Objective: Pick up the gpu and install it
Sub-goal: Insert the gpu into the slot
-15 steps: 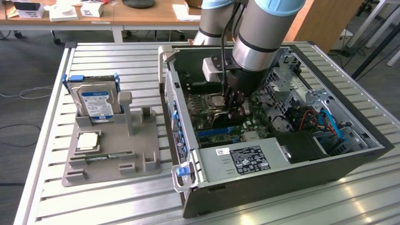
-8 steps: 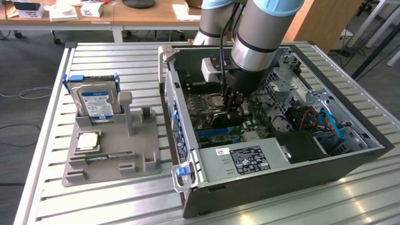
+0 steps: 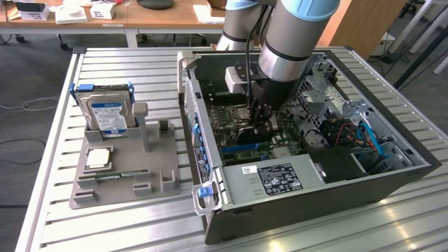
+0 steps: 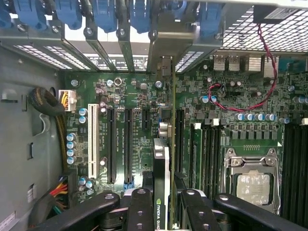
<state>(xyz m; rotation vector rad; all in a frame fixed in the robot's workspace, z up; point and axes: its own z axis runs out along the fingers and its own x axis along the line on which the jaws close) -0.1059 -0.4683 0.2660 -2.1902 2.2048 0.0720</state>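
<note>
Wrist view has the gpu (image 4: 161, 192) standing on edge between the two black fingers (image 4: 139, 207) of the gripper (image 4: 166, 209), which is clamped on the card from both sides; a green-and-white label strip runs along the card's upper edge. The card points straight at the rear wall of the case, and its metal end lies near the row of slot openings under the blue latches (image 4: 103, 14). It hangs over the green motherboard (image 4: 144, 96), with long black slots (image 4: 111, 144) and a white slot (image 4: 91, 139) on one side of it and another black slot just beside it on the other. Whether its lower edge sits in a slot cannot be told. Further off on the board are the memory slots (image 4: 293, 159), the metal-framed CPU socket (image 4: 252, 180) and a looping red wire (image 4: 240, 103). From the exterior view, the arm reaches down into the open case (image 3: 315, 205), with the gripper (image 3: 265, 118) low over the board and the power supply (image 3: 273, 178) just in front of it. Well apart, toward the exterior view's left, a grey holder (image 3: 126, 173) on the slatted table (image 3: 126, 231) carries an upright hard drive (image 3: 108, 113), a square chip (image 3: 99, 157) and a memory strip (image 3: 115, 176).
</note>
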